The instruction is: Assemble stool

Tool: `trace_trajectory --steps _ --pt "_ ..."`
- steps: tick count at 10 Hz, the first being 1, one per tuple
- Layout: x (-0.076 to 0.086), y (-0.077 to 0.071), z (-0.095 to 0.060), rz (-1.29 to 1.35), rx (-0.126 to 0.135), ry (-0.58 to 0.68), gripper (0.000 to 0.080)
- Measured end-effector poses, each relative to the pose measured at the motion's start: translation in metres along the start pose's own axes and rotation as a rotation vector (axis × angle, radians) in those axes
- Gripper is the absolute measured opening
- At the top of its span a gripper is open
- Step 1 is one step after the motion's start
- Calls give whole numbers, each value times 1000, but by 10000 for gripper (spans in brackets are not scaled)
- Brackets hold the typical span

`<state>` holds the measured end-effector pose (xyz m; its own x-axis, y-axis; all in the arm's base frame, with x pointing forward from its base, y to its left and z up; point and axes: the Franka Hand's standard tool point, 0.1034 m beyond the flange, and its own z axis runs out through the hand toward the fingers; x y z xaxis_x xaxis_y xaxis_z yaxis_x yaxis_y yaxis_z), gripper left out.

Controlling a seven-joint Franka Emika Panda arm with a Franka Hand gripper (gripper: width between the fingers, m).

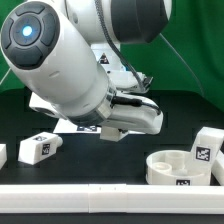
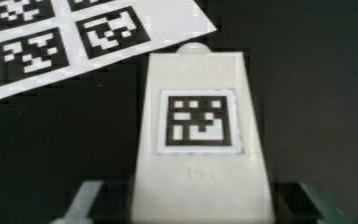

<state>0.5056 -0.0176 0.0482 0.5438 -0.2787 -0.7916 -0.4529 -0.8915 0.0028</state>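
Stool leg [image 2: 197,110] dead ahead of the gripper [image 2: 197,203], set against the black table [image 2: 318,60]. Long axis running straight out from the wrist, tagged face toward the camera, near end tucked between the fingers [image 2: 91,200]. Tapered far end just beside the edge of the marker board [image 2: 60,40]. Jaws stopped at the width of the block. By all appearances a grip rather than a straddle, across the short width.

Seen only from the wrist: that alignment, the leg itself partly hidden behind the bulk of the arm [image 1: 60,60] in the exterior view. Seen only from outside: round seat [image 1: 180,166] well apart at the exterior view's right, second leg [image 1: 206,146] standing tilted at its edge, third leg [image 1: 38,148] lying toward the exterior view's left, white rail [image 1: 110,190] along the front.
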Motion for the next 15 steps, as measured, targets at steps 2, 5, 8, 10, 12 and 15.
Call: trace_trajectory --steps 2,5,8,10,12,15 --pt "4 -15 -22 -41 16 192 338" --pt "-9 -32 -55 -85 3 403 338" --pt "-4 -40 -61 -106 19 634 338" --pt "1 -45 -68 -125 24 784 338" --pt "-3 -57 -82 -185 -16 891 338" --pt "-2 -76 -94 -236 -28 1026 338"
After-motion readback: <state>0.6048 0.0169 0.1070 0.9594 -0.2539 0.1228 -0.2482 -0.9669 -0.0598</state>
